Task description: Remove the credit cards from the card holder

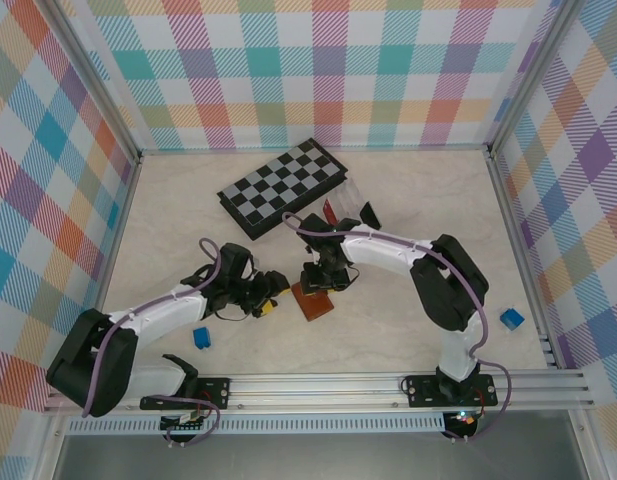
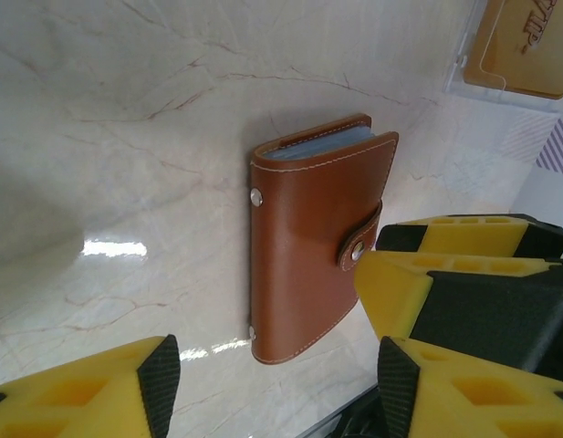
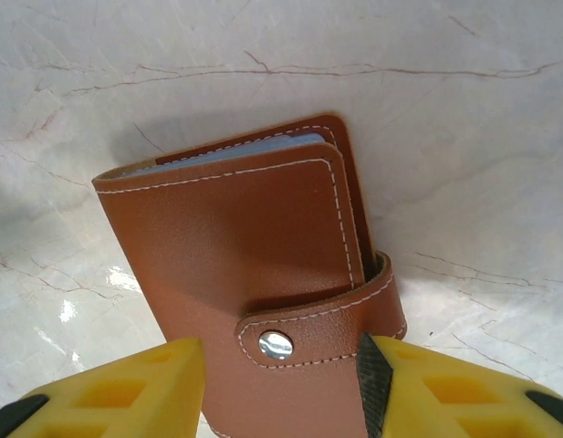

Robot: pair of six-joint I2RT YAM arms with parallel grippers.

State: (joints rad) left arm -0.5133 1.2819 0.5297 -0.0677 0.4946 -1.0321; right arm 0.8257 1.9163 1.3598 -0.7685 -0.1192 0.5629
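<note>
Lying flat on the table [image 1: 168,215] with its cover up, the card holder [image 1: 310,299] sits on the near side of the chessboard [image 1: 281,187], close to it but apart. Its snap tab [image 3: 317,319] is fastened over the front cover. Pale blue-grey lining [image 3: 254,148] shows at the open edge; no card can be made out. Judgement: it lies shut because opening has not begun, and one hand must pin it while the other frees the tab. Right hand [image 3: 281,365], just nearward of the chessboard: jaws part-open, yellow fingers [image 3: 117,392] standing either side of the tab end with holder leather between them. The pads look flush with the leather, but I cannot tell whether they press or merely hover over it. Left hand [image 2: 276,379], nearward and left of the chessboard: released, jaws apart, bare table between them, tips short of the holder's near corner, touching nothing. From the left wrist view the right hand's fingers sit just beside the snap. Judgement: right hand is placed to steady the holder or take the tab, left hand to assist.
</note>
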